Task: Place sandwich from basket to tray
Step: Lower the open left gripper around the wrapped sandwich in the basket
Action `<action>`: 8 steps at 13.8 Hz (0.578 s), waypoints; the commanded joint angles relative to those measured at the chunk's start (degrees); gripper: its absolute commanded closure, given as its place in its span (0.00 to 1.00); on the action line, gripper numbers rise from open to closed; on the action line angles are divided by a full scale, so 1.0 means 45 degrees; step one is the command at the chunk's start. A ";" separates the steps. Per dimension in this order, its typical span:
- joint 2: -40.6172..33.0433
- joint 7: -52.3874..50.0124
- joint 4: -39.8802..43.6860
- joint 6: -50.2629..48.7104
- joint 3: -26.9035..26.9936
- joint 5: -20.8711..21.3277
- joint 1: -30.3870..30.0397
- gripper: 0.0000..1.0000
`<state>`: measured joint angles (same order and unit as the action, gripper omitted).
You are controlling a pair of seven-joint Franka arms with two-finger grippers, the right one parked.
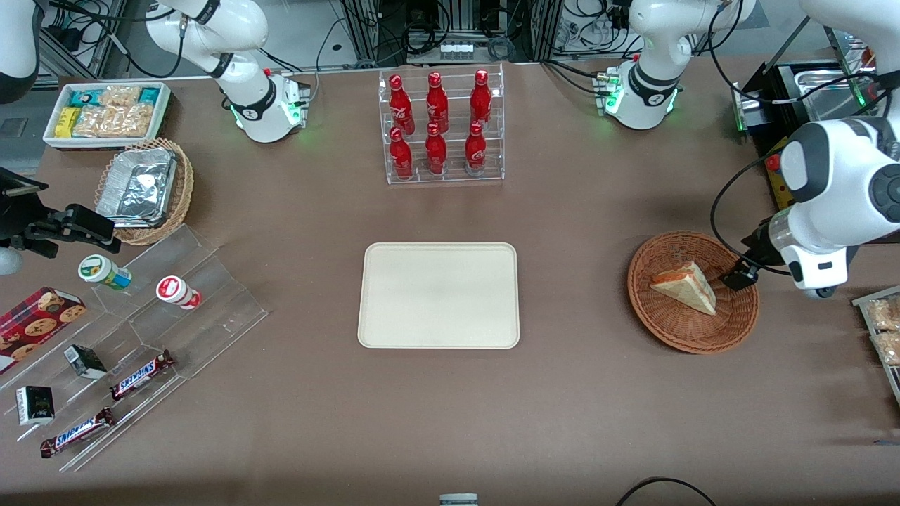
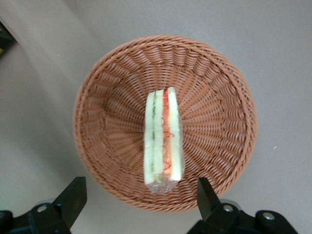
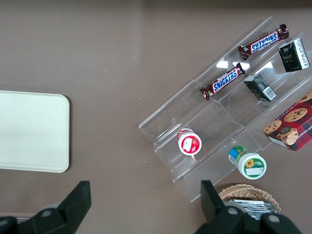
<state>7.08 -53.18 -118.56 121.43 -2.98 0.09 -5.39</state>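
Toward the working arm's end of the brown table, the scene is laid out as follows.

Basket: a round, shallow, reddish-brown woven wicker basket [image 1: 692, 294] [image 2: 165, 122] is set on the matte table surface, its ribs fanning outward from the centre to a braided rim.

Sandwich: a small triangular wedge of pale white bread, the sandwich [image 1: 685, 284] [image 2: 163, 141], is seen lying inside the basket near its middle. Stripes of red-orange and green filling are shown along its cut edge, between soft, smooth bread layers.

Gripper: the left arm's black two-finger gripper [image 1: 740, 276] [image 2: 139, 197] is held above the basket's rim, on the side toward the working arm's end. Its fingers [image 2: 73, 197] are spread wide apart, wider than the sandwich is thick, and nothing is gripped between them. No contact with the sandwich is seen.

Tray: a flat, cream-beige rectangular tray [image 1: 439, 295] [image 3: 31, 131] with rounded corners and a low rim is placed at the middle of the table, well apart from the basket. Its surface is smooth and plain.

Bottle rack: a clear plastic tiered rack [image 1: 443, 126] holding glossy red bottles is stood farther from the front camera than the tray.
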 commanded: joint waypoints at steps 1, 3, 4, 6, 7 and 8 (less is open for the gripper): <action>0.0085 -0.1439 -0.0937 0.1779 -0.0021 -0.0196 0.0143 0.00; 0.0535 -0.2125 -0.0939 0.2485 -0.0021 -0.0196 0.0358 0.00; 0.0730 -0.2476 -0.0939 0.2740 -0.0021 -0.0196 0.0455 0.00; 0.1140 -0.3102 -0.0958 0.3170 -0.0021 -0.0177 0.0651 0.00; 0.1181 -0.3124 -0.1016 0.3191 -0.0021 -0.0177 0.0787 0.00; 0.1220 -0.3124 -0.1210 0.3211 -0.0021 -0.0177 0.0808 0.00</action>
<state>12.26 -65.88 -122.93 134.71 -3.21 -0.19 -2.48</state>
